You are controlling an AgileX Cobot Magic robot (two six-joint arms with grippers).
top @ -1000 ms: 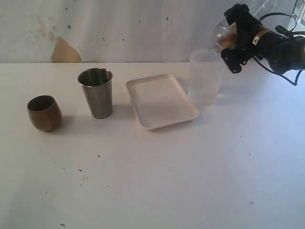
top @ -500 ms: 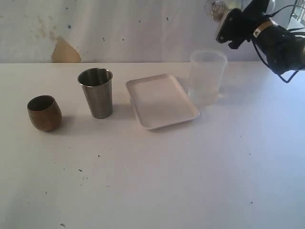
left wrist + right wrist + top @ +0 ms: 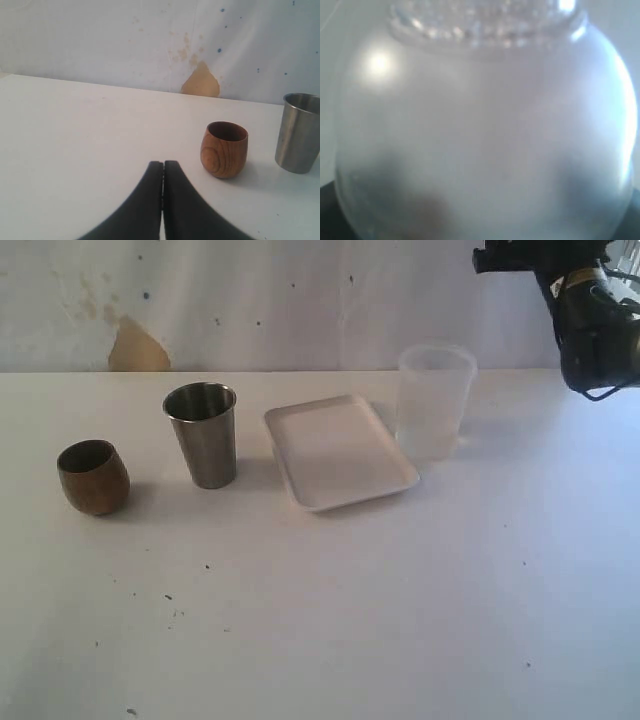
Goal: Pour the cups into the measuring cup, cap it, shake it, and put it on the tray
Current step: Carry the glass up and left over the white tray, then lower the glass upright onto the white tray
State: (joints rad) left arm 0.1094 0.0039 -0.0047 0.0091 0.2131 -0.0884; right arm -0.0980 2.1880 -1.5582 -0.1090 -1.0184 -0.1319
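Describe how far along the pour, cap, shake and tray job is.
Done: pouring, capping; wooden cup and steel tumbler stand upright, left gripper shut, empty. In hand: right gripper holds the measuring cup, plastic cup open beside the tray. Left: finishing the shake, traying.

1. Table [image 3: 400, 620]: white, flat top, scattered with small dark specks [image 3: 168, 597].
2. Wooden cup [image 3: 93, 476]: brown, rounded, upright, far left.
3. Steel tumbler [image 3: 203, 435]: tapered, upright, near the wooden cup.
4. Tray [image 3: 338, 450]: white, rectangular, low rim, centre.
5. Plastic cup [image 3: 434, 403]: translucent, upright, just beside the tray's far right corner.
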